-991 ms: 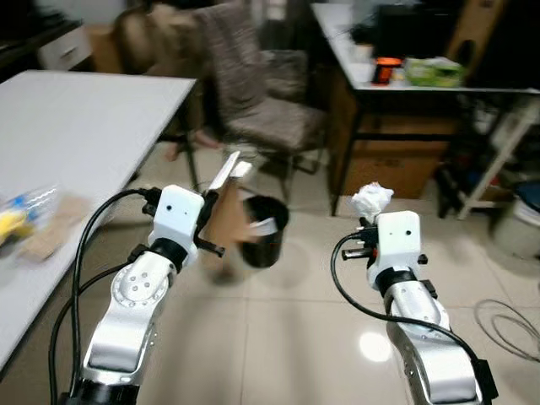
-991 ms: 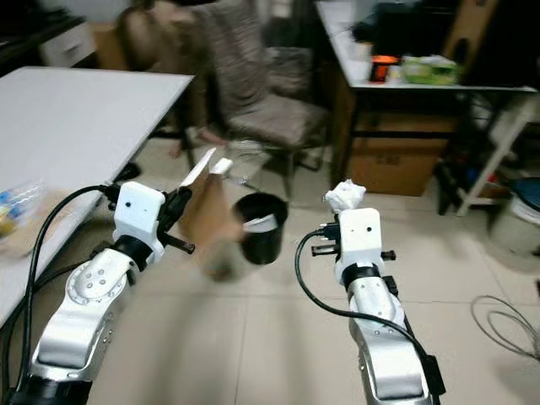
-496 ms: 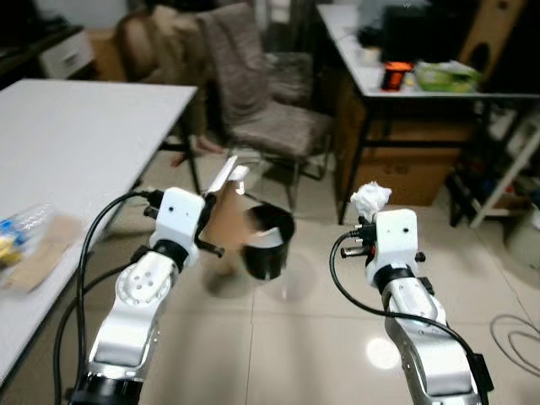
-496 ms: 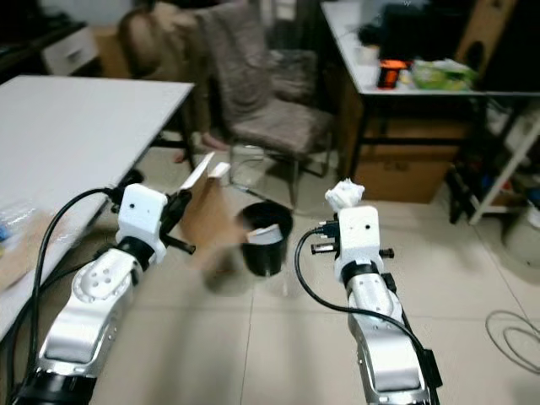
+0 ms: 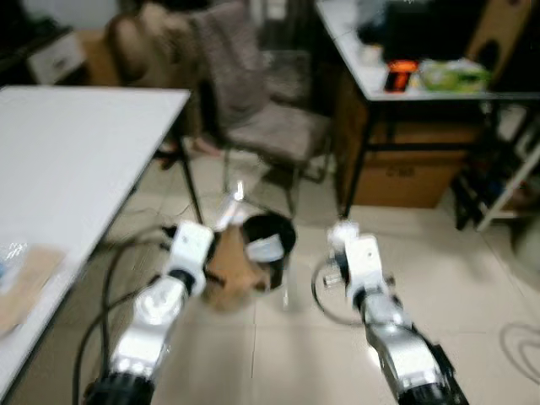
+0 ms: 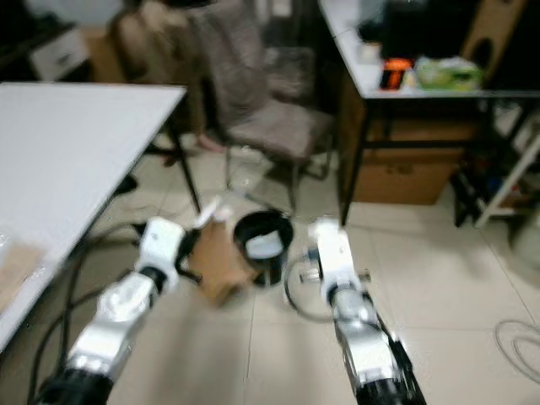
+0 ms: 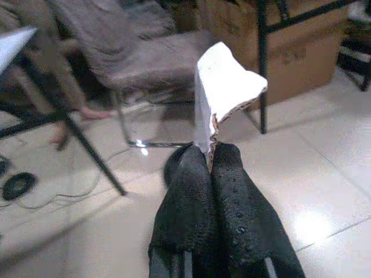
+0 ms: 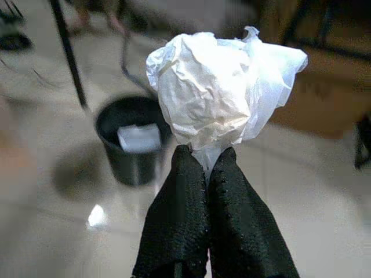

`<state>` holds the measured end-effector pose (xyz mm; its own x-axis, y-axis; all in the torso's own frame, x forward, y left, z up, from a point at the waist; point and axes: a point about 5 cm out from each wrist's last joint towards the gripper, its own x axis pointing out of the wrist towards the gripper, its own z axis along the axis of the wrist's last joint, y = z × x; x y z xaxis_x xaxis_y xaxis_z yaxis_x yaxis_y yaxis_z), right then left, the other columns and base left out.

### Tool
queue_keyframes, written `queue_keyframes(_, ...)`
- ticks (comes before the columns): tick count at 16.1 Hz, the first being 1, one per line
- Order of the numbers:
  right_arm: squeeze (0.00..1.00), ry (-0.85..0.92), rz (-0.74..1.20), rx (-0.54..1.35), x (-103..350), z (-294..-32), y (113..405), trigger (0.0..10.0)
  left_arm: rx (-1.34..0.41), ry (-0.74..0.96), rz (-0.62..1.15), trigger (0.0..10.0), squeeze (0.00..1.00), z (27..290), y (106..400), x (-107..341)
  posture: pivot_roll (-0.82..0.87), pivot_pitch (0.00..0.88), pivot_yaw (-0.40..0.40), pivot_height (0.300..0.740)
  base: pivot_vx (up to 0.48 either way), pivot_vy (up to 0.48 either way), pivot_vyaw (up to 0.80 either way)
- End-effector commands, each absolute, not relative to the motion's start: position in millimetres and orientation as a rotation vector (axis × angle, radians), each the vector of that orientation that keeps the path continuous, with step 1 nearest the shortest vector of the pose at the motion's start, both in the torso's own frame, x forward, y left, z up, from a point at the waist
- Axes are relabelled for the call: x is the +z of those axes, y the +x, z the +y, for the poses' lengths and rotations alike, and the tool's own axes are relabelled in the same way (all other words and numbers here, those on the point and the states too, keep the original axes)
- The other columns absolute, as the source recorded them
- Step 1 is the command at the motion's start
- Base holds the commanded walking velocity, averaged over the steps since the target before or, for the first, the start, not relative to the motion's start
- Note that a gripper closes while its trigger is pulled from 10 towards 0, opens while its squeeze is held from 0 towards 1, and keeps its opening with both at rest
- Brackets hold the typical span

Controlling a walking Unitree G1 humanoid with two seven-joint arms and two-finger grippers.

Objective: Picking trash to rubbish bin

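- Left eye view: the picture is blurred. The black rubbish bin [image 5: 268,250] stands on the tiled floor ahead of both arms and between them, with a pale scrap already inside. The left gripper [image 5: 221,240] is just beside the bin's rim and carries a brown piece of cardboard [image 5: 229,268] that hangs against the bin's side. The right gripper [image 5: 341,234] is a little further off, on the bin's other side, with something white at its tip.
- Right eye view: the same layout. The bin lies forward and inward of each pincer; the left arm looks the nearer one, so I judge its load should go in first. A white table [image 6: 59,160] stands off beyond the left arm, and a chair [image 6: 261,118] stands behind the bin.
- Left wrist view: the fingers [image 7: 191,208] are clenched on a torn cardboard piece with a white face, its long axis running on straight past the fingertips. The bin's dark rim peeps out just behind the fingers.
- Right wrist view: the fingers [image 8: 188,214] are pressed together, grasping a crumpled white paper ball [image 8: 220,95] by its lower twist. The bin stands beyond and to one side, apart from the tips.
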<state>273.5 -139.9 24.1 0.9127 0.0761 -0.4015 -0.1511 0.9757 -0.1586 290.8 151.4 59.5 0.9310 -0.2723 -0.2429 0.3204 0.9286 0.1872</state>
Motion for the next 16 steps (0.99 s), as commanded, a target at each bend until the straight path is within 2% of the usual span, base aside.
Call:
queue_keyframes(1,0.0,-0.192,0.405,0.101,23.0,-144.7,277.0,10.0,-0.313,0.248,0.216,10.0,0.0,150.5,292.6,57.1,-0.09,0.0,0.016,0.74,0.375,0.0,0.0)
queue_keyframes(5,0.0,-0.185,0.5,0.063,-3.6,-153.2,271.3,10.0,-0.329,0.272,0.311,10.0,0.0,154.6,284.5,29.0,-0.09,0.001,0.028,0.74,0.368,0.0,0.0)
queue_keyframes(8,0.0,-0.162,0.508,0.054,-9.5,-152.7,268.9,10.0,-0.323,0.268,0.32,10.0,0.0,158.6,280.1,22.2,-0.08,0.009,0.026,0.74,0.363,0.0,0.0)
queue_keyframes(16,0.0,-0.175,0.461,0.099,-5.3,-142.6,277.4,10.0,-0.342,0.276,0.284,10.0,0.0,155.4,286.5,26.2,-0.08,0.002,0.013,0.74,0.362,0.0,0.0)
